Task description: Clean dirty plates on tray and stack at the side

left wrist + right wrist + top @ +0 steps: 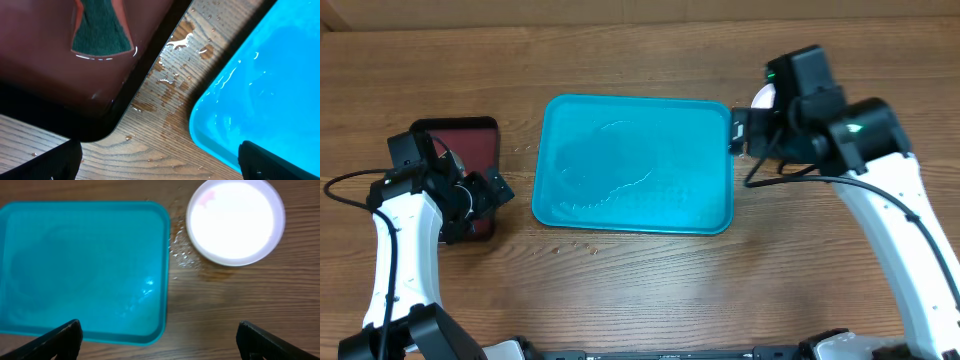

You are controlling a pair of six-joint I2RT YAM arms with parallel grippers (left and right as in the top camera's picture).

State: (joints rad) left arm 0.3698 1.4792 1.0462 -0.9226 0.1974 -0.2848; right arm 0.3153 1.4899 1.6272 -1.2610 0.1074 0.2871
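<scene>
The turquoise tray (632, 165) lies mid-table, wet, with nothing on it. It also shows in the right wrist view (80, 265) and the left wrist view (260, 90). A white plate (235, 220) with a faint pink smear sits on the wood just right of the tray's far right corner; overhead only its edge (763, 97) shows behind the right arm. The yellow-green and light blue plates are out of view. My right gripper (160, 340) is open and empty over the tray's right edge (736, 131). My left gripper (160, 165) is open and empty between the two trays (492, 190).
A dark red, black-rimmed tray (470, 135) lies at the left, holding a green sponge (100, 27). Water drops (170, 75) lie on the wood between the trays and next to the white plate (182, 255).
</scene>
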